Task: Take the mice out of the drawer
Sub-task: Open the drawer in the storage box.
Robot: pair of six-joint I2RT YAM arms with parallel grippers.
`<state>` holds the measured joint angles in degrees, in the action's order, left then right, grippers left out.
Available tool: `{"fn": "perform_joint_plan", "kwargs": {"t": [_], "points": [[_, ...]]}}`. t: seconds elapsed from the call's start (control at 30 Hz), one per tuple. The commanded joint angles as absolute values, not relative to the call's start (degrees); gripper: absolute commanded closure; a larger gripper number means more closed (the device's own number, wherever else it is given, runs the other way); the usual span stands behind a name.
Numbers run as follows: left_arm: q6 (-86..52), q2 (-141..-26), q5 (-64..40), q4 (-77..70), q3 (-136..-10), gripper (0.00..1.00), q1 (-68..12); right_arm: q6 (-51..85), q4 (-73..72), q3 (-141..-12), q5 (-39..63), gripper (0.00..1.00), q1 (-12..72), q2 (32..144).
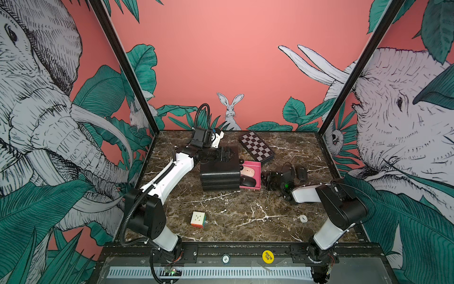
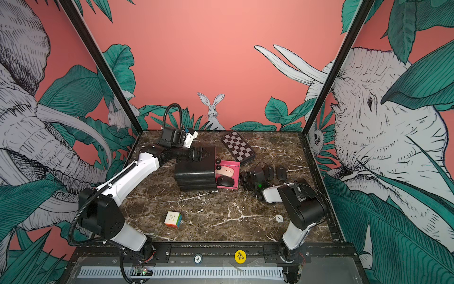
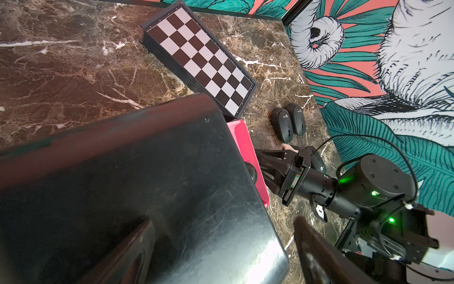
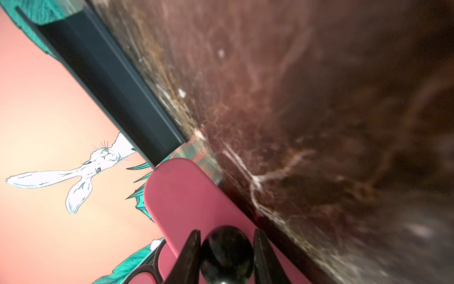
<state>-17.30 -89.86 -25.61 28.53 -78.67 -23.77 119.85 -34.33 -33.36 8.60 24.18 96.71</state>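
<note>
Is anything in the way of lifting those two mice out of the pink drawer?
Nothing visible is. The drawer stands open, and the pink mouse and the black mouse lie uncovered inside. The right gripper is shut on the drawer's knob at its front, not over them.

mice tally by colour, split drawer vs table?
Matte black oval mouse in the open pink drawer: 1
Pale pink-cream oval mouse in that drawer: 1
Matte black oval mice out on the brown marble table: 3 (one partly hidden)
Pale pink-cream mouse out on the table: 1 (partly hidden)
Total: 6 mice (4 black, 2 pink-cream)
</note>
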Motion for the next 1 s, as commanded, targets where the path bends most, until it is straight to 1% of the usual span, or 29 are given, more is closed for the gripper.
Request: {"fn": "perform_joint_plan", "kwargs": {"t": [0.0,0.2,0.7,0.77,0.8,0.97], "points": [[-17.8,-91.1,-23.3,36.3,-76.4,0.09,-23.9,120.7,-31.1,-32.9,7.4,0.70,22.6,96.1],[-17.9,-91.3,-23.3,36.3,-76.7,0.09,-23.9,121.4,-34.5,-32.2,8.4,0.70,21.0,98.4],[-17.2,-91.4,-22.6,37.1,-77.7,0.09,-23.9,118.8,-31.5,-31.2,9.3,0.71,17.3,98.1],[-17.2,-91.5,-22.6,37.1,-77.7,0.09,-23.8,118.0,-30.6,-31.7,9.6,0.69,16.9,98.0],[-17.3,-91.5,-22.7,37.1,-77.7,0.09,-23.9,117.5,-30.0,-32.5,10.3,0.67,16.8,98.2],[-17.3,-91.5,-22.7,37.2,-77.7,0.09,-23.8,116.1,-29.0,-34.6,11.2,0.65,16.7,98.7]]}}
